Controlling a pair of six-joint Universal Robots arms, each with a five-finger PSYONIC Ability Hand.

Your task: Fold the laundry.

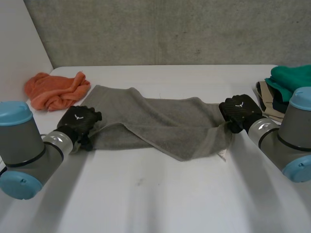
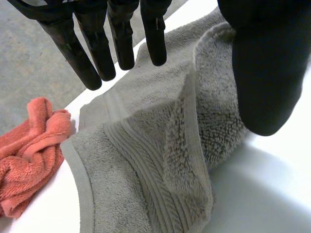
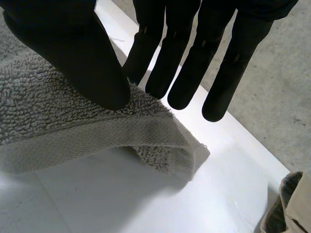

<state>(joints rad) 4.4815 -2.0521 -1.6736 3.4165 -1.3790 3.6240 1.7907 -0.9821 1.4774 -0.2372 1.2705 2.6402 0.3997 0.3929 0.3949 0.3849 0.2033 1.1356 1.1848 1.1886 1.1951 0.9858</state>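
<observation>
Nearest the head camera, the left arm (image 1: 29, 145) and right arm (image 1: 291, 141) reach in over the white counter (image 1: 155, 199). Each ends at one short end of the grey towel (image 1: 165, 121), which lies crosswise in the counter's middle. The right hand (image 1: 239, 110) pinches its corner: the thumb (image 3: 82, 53) presses the pile against straight fingers (image 3: 194, 68), and the hem hangs clear of the counter. The left hand (image 1: 80, 120) looks to have the same hold, with a ridge of cloth rising between its thumb and straight fingers (image 2: 97, 53) (the contact itself is hidden behind the thumb).

The step seems to be lifting both ends to lay one long edge on the other. Doing it well probably means raising the hands together and drawing them slightly apart so the skewed middle pulls flat. The hems should be matched before letting go. One flap at the left end lies doubled over and may need shaking out.

The towel is thick looped terry, limp, with a flat woven hem and a ribbed border band. A crumpled orange cloth (image 1: 56, 90) lies beyond the left hand. Folded green and beige cloths (image 1: 284, 90) are stacked beside the right.
</observation>
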